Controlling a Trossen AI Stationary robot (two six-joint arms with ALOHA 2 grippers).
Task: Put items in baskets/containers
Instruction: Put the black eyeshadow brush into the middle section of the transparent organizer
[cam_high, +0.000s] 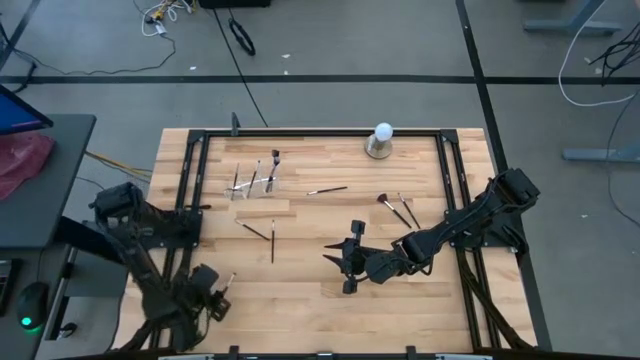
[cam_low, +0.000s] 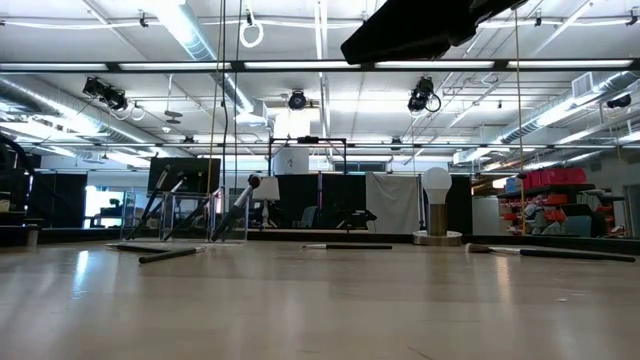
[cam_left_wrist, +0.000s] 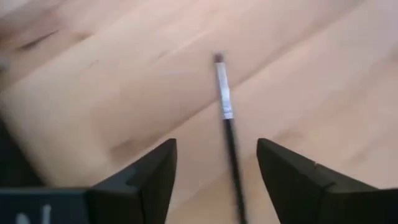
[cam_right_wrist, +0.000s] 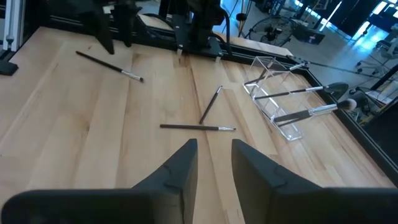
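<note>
dark left fingers (cam_left_wrist: 214, 180) spread around a brush (cam_left_wrist: 225, 106); right fingers (cam_right_wrist: 214, 165) parted, empty.

text: none legible | labels: none | brands: none | numbers: none

The high view looks straight down on the whole bench (cam_high: 320, 300) and both arms. The low view sits at bench height, facing level across the wood into the room, and shares with the high view the clear holder (cam_low: 190, 215) and the white ball (cam_low: 436, 185). The left wrist view hangs close above one brush (cam_left_wrist: 225, 106) near the bench's front left corner. The right wrist view looks from mid-bench toward the left arm (cam_right_wrist: 193, 25), sharing the holder.
</note>
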